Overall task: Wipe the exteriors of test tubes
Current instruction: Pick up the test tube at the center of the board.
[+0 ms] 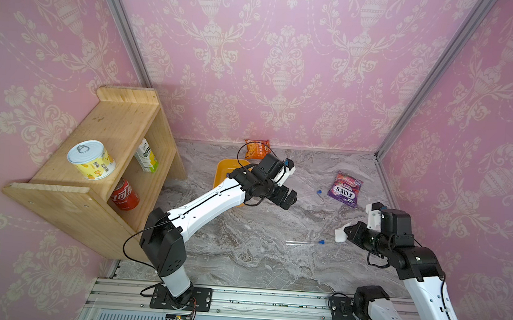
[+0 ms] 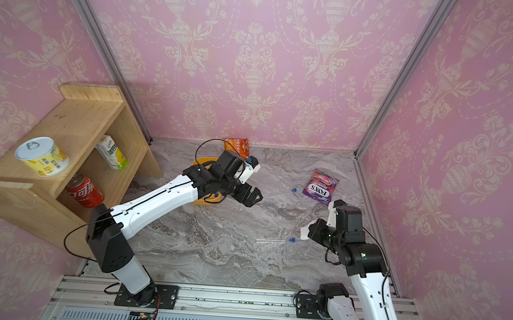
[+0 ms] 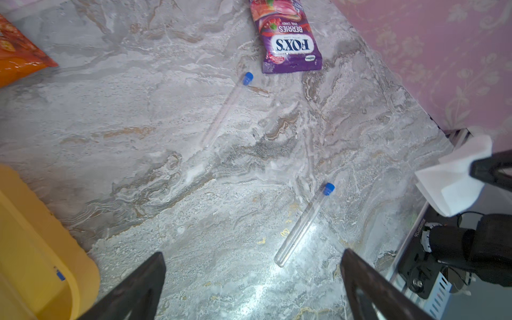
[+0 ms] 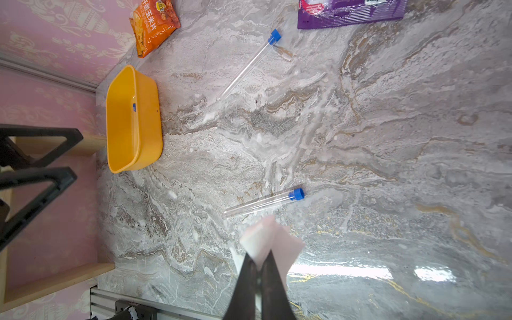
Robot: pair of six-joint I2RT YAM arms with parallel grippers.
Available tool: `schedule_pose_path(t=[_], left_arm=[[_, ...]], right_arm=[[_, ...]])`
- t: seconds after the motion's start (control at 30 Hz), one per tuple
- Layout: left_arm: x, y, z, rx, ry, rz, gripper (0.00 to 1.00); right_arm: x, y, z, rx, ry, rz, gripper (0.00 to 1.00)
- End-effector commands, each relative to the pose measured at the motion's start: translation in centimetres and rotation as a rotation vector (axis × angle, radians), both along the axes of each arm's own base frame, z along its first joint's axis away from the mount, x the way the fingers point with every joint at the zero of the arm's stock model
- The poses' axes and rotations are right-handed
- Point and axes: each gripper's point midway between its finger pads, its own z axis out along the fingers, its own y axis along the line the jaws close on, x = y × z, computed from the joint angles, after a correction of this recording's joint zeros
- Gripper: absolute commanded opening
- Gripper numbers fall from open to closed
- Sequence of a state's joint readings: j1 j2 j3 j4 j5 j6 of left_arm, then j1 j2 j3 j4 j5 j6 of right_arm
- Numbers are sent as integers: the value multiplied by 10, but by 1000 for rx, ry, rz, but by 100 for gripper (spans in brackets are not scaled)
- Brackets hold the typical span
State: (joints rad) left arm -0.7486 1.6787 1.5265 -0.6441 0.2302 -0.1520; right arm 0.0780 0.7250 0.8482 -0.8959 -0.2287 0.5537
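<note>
Left wrist view looks down between the widely spread fingers of the left hand (image 3: 253, 253), which holds nothing and hangs above the marble surface (image 3: 138, 124). On that surface the far test tube (image 3: 227, 110) lies flat, its capped end close to the purple candy bag (image 3: 288, 41). Well apart from it, the near test tube (image 3: 303, 225) also lies flat, its capped end pointing toward the right hand (image 4: 257, 259). That right hand is pinched tight on a folded white wipe (image 4: 273, 241), which hangs near the capped end of the near test tube without touching it in both top views. A yellow tub (image 4: 149, 133) stands on the surface near an orange snack bag (image 4: 155, 25). A small blue cap (image 4: 134, 107) shows inside the tub, but the tube body there is too faint to make out.
</note>
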Motion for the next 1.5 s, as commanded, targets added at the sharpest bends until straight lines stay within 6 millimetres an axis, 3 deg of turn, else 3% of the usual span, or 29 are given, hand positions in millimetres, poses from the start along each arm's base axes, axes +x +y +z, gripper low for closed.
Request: schedule_pose_path(t=[0.0, 0.17, 0.3, 0.43, 0.53, 0.77, 1.17, 1.47], left_arm=[[-27, -18, -28, 44, 42, -103, 99], [-53, -42, -65, 88, 99, -163, 96], [-78, -73, -77, 93, 102, -284, 95], [-89, -97, -88, 153, 96, -393, 93], [-91, -108, -100, 229, 92, -448, 89], [-93, -131, -124, 406, 81, -538, 64], [-80, -162, -143, 479, 57, -580, 48], [-80, -156, -153, 522, 60, -593, 43]], right_arm=[[6, -15, 9, -99, -5, -14, 0], [16, -29, 22, -202, -5, -20, 0], [23, -34, 22, -232, 10, -16, 0], [28, -41, 13, -241, 45, -35, 0], [34, -46, 5, -221, 64, -47, 0], [46, -59, -12, -196, 84, -83, 0], [46, -70, -23, -166, 79, -117, 0], [41, -71, -29, -165, 83, -120, 0]])
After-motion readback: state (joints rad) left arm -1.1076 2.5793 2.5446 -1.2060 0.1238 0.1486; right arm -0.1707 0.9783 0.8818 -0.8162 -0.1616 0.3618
